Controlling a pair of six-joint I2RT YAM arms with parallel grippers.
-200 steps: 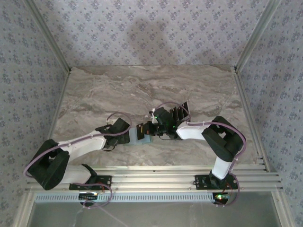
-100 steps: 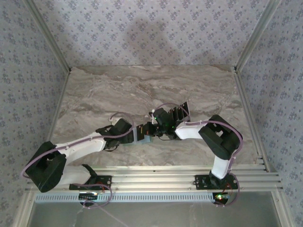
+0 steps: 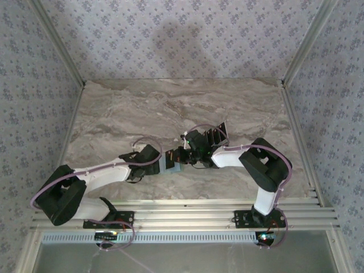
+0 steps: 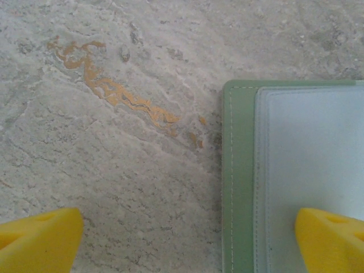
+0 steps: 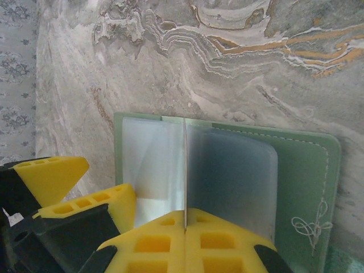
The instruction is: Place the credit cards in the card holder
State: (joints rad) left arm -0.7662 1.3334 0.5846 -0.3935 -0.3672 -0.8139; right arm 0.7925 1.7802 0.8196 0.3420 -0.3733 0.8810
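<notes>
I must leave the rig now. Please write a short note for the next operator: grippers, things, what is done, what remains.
Left gripper: open, one finger over the card holder, the other over the table.
Right gripper: shut on a thin sheet seen edge-on over the open holder; card or sleeve leaf, unclear.
Credit cards: a dark stack seems to lie beyond the right wrist.
Done: holder lies open.
Left: no card clearly seated in a sleeve; load them.

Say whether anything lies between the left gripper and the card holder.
Nothing visible does. The left gripper stands open, one fingertip over the clear pocket of the card holder, the other over the bare table.
</notes>
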